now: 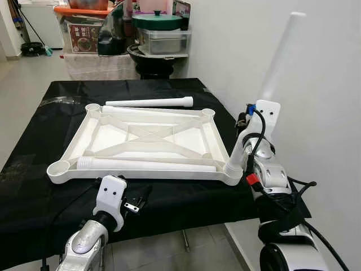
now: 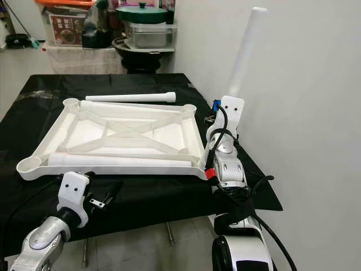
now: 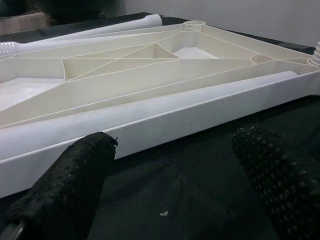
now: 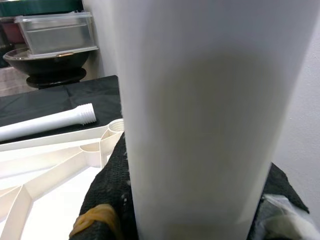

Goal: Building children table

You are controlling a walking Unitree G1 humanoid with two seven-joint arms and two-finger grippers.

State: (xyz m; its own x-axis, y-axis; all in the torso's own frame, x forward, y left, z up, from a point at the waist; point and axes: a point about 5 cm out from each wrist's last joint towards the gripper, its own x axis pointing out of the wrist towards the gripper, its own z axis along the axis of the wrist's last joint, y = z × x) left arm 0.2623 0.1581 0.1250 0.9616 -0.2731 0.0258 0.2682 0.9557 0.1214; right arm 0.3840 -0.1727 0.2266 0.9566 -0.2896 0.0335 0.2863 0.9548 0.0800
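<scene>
a white wall (image 1: 316, 68) flanks the black-draped table (image 1: 34, 203), cluttered shelf (image 1: 101, 34) beyond on grey floor (image 1: 28, 70).

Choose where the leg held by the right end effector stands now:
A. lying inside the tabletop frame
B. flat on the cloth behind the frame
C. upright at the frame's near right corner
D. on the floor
C: the right end effector holds the leg upright, its lower end at the near right corner of the frame.

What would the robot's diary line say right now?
right hand: holds white plastic leg upright at corner socket | left hand: open before upturned white plastic tabletop
</scene>
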